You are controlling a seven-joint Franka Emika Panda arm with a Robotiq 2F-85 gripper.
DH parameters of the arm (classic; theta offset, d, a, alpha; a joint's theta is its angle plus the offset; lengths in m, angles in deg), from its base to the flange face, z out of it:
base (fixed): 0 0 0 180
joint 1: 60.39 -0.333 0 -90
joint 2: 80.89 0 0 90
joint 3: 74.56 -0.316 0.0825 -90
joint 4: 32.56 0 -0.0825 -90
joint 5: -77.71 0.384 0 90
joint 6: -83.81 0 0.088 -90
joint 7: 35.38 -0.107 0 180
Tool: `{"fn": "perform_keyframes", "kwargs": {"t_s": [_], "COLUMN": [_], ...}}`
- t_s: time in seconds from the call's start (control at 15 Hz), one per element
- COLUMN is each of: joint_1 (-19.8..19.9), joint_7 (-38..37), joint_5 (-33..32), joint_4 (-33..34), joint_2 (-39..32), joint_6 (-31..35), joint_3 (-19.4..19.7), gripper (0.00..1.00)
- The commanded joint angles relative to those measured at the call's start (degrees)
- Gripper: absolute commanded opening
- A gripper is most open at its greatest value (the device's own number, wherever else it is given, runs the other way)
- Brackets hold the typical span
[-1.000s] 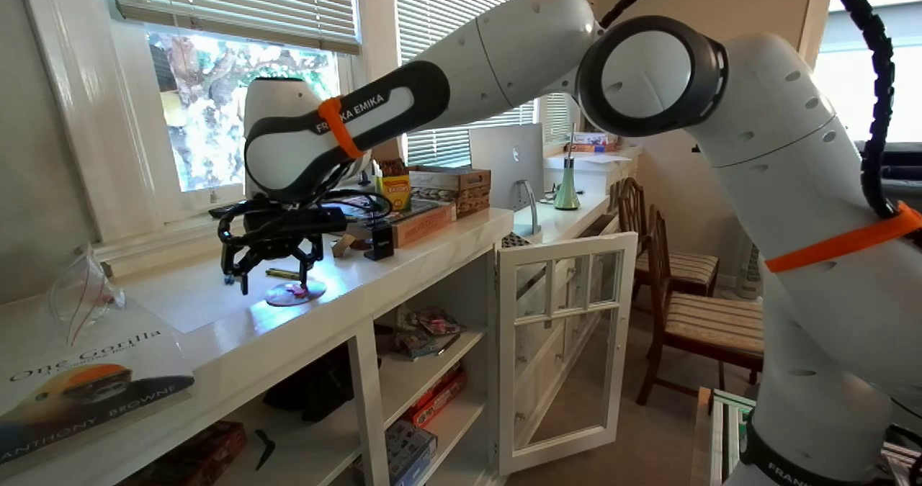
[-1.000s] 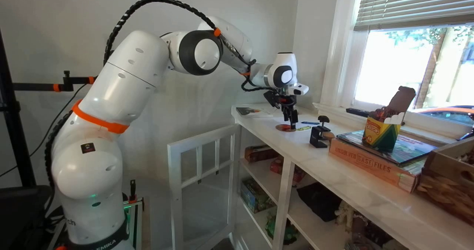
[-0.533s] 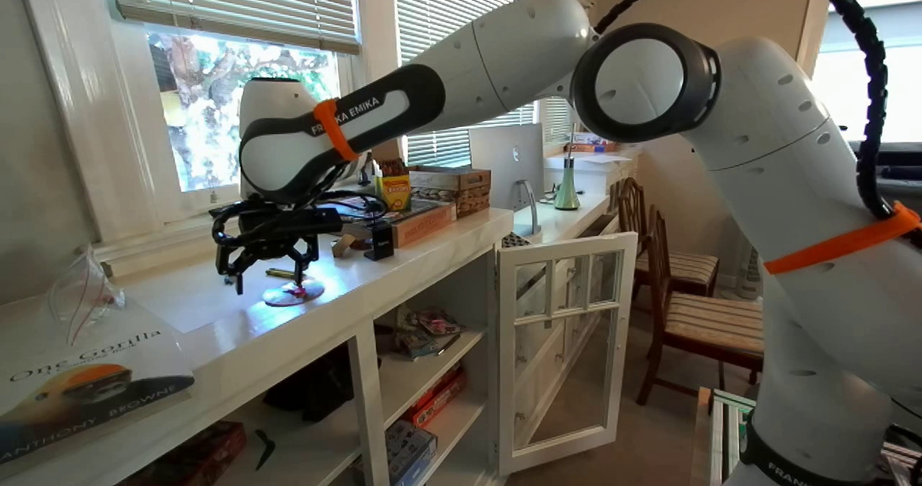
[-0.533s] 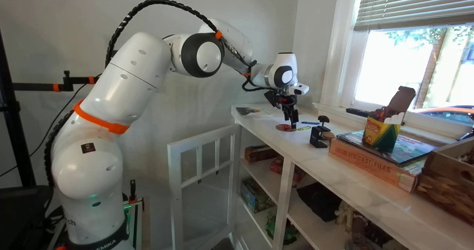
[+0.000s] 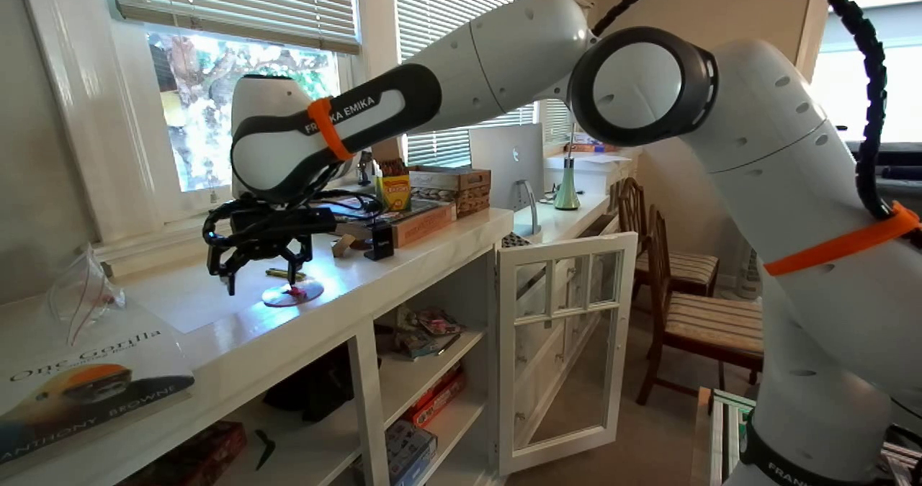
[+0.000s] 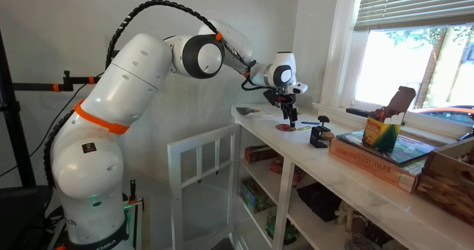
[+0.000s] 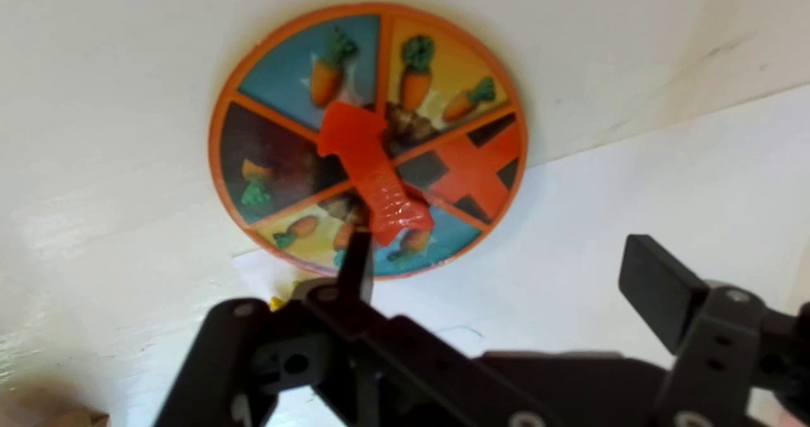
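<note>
Spinner disc: a flat, round, orange-rimmed disc (image 7: 430,161) with carrot pictures in coloured wedges, lying on a glossy white counter (image 6: 289,144) near its front edge.
Arrow: a shiny red plastic arrow (image 7: 376,174), slanting across the disc's middle.
Claw: a black two-fingered gripper (image 7: 503,262), pointing down, its jaws spread wide with nothing between them.
Fingers: in the wrist view, the left finger (image 7: 356,259) overlaps the disc's lower rim, close to the arrow's lower end; I cannot tell whether it touches. The right finger (image 7: 661,288) is over white paper (image 7: 569,224), whose edge runs beneath the disc.
Crayons: a slim yellow-green crayon (image 6: 303,128) and a slim blue crayon (image 6: 310,123), just right of the claw in an exterior view.
Clamp: a black screw clamp (image 6: 317,138), farther right and nearer.
Boxes: right of the clamp, a long orange cardboard box (image 6: 370,165); above it, an open yellow-and-green crayon box (image 6: 383,133); at far right, a brown wooden crate (image 6: 448,190).
Near left: in an exterior view, a "One Gorilla" book (image 5: 94,385) and a clear plastic bag (image 5: 83,295).
Cabinet: a white-framed glass door (image 5: 569,312) stands open, right of white shelves (image 5: 410,381).
Far: a grey monitor (image 5: 515,162) and a green cone-shaped lamp (image 5: 567,187).
</note>
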State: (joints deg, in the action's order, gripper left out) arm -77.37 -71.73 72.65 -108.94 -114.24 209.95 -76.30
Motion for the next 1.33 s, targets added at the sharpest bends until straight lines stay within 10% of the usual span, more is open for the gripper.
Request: {"fn": "perform_keyframes", "kwargs": {"t_s": [0.0, 1.27], "joint_1": [-0.53, -1.09], "joint_7": [0.52, 0.74], "joint_5": [0.38, 0.42], "joint_4": [2.75, 4.05], "joint_2": [-1.68, -2.47], "joint_6": [-2.19, -2.49], "joint_3": [0.18, -0.01], "gripper": [1.0, 1.0]}}
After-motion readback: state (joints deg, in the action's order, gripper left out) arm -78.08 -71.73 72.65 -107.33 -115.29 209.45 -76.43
